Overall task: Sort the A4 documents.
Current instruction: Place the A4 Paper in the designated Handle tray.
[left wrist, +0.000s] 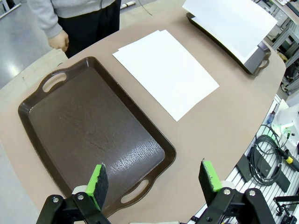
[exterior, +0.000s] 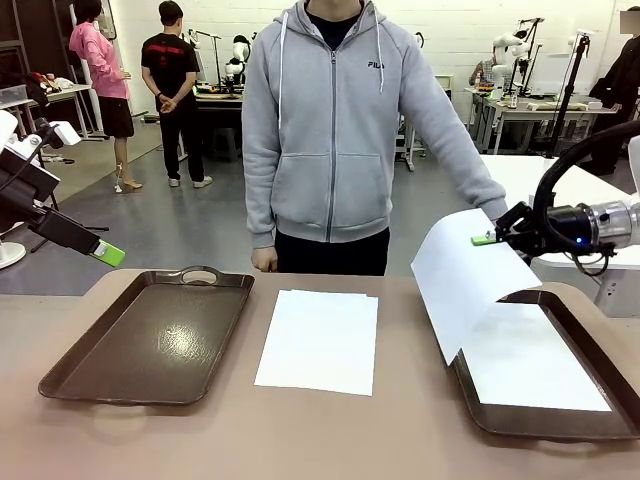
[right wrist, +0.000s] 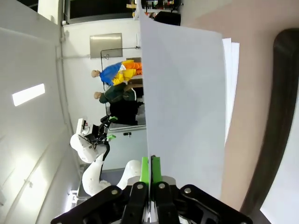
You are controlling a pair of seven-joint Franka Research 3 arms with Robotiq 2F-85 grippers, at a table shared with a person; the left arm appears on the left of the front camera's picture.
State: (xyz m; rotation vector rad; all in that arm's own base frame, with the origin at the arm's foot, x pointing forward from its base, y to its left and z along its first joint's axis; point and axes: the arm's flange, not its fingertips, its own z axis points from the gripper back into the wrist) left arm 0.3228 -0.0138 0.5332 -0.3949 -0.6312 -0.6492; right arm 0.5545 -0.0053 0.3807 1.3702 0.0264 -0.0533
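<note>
My right gripper (exterior: pixel 487 238) is shut on the upper edge of one white A4 document (exterior: pixel 468 276), which hangs tilted over the left end of the right brown tray (exterior: pixel 560 422). In the right wrist view the gripper (right wrist: pixel 151 164) pinches that sheet (right wrist: pixel 184 102) at its near edge. Another sheet (exterior: pixel 535 360) lies flat in the right tray. A small stack of A4 documents (exterior: pixel 320 340) rests on the table's middle, also in the left wrist view as the stack (left wrist: pixel 166 72). My left gripper (left wrist: pixel 156 179) is open, hovering above the left brown tray (left wrist: pixel 88 135); from the front the gripper (exterior: pixel 105 253) sits at far left.
A person in a grey hoodie (exterior: pixel 330 120) stands at the table's far edge, one hand (exterior: pixel 264 260) near the left tray's handle, the other arm reaching toward the held sheet. Cables (left wrist: pixel 266 154) lie beyond the table's edge.
</note>
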